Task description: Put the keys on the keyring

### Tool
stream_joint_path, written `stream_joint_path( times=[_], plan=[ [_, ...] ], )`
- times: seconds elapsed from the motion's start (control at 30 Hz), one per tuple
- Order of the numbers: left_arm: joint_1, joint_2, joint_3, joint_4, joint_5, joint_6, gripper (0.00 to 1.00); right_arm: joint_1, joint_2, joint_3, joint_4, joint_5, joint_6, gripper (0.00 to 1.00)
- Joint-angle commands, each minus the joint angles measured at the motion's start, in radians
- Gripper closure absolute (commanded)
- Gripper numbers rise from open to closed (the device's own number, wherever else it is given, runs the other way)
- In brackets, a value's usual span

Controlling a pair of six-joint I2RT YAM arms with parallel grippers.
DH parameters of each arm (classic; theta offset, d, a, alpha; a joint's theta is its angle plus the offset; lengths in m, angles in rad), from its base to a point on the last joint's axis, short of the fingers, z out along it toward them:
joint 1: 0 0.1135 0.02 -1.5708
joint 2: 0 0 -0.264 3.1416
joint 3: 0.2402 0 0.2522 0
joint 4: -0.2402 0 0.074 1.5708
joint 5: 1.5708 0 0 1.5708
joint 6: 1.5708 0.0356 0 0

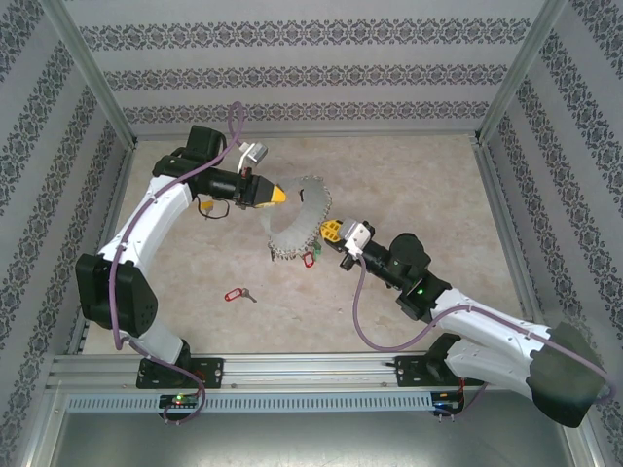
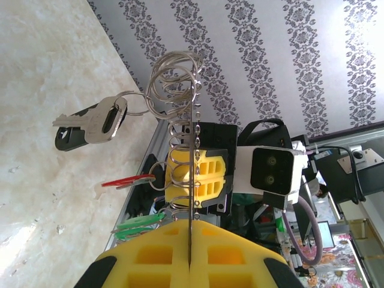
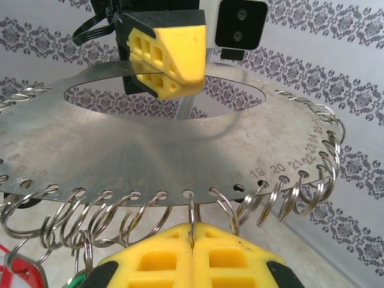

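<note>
The keyring (image 1: 310, 209) is a flat silver ring-shaped plate with numbered holes and many small split rings along its rim. It hangs tilted above the table. My left gripper (image 1: 282, 195) is shut on its left edge, and in the left wrist view the plate (image 2: 192, 150) runs edge-on into the closed yellow pads (image 2: 210, 252). My right gripper (image 3: 192, 231) is shut on one small split ring (image 3: 192, 207) at the right rim. A black-tagged key (image 2: 90, 123), a red-tagged one (image 2: 129, 180) and green-tagged ones (image 2: 141, 223) hang from the rings. Another red-tagged key (image 1: 234, 294) lies on the table.
A small yellow tag (image 1: 204, 206) lies on the table under the left arm. Patterned walls and metal posts enclose the table (image 1: 419, 185) on three sides. The arm bases sit on the rail (image 1: 311, 370) at the near edge.
</note>
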Motion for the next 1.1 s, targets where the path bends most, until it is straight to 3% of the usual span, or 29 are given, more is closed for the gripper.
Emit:
stream_joint_path(
  times=[0.0, 0.2, 0.47, 0.53, 0.73, 0.87, 1.07],
  plan=[
    [0.011, 0.071, -0.018, -0.026, -0.002, 0.080, 1.00, -0.057, -0.028, 0.017, -0.046, -0.048, -0.024, 1.00],
    [0.009, 0.161, -0.023, 0.001, -0.018, 0.096, 1.00, -0.135, 0.007, 0.064, -0.160, -0.133, -0.036, 1.00],
    [0.006, 0.220, -0.069, 0.143, -0.079, 0.006, 1.00, -0.150, 0.051, 0.066, -0.189, -0.138, -0.038, 1.00],
    [-0.003, 0.234, -0.088, 0.170, -0.097, -0.004, 0.96, -0.154, 0.081, 0.073, -0.184, -0.142, -0.030, 1.00],
    [-0.044, 0.296, -0.114, 0.228, -0.106, -0.032, 0.93, -0.177, 0.188, 0.115, -0.192, -0.226, 0.015, 1.00],
    [-0.044, 0.316, -0.128, 0.279, -0.136, -0.054, 0.82, -0.191, 0.186, 0.126, -0.249, -0.238, -0.025, 1.00],
    [-0.044, 0.344, -0.123, 0.329, -0.133, -0.062, 0.50, -0.254, 0.218, 0.191, -0.428, -0.351, -0.110, 1.00]
  ],
)
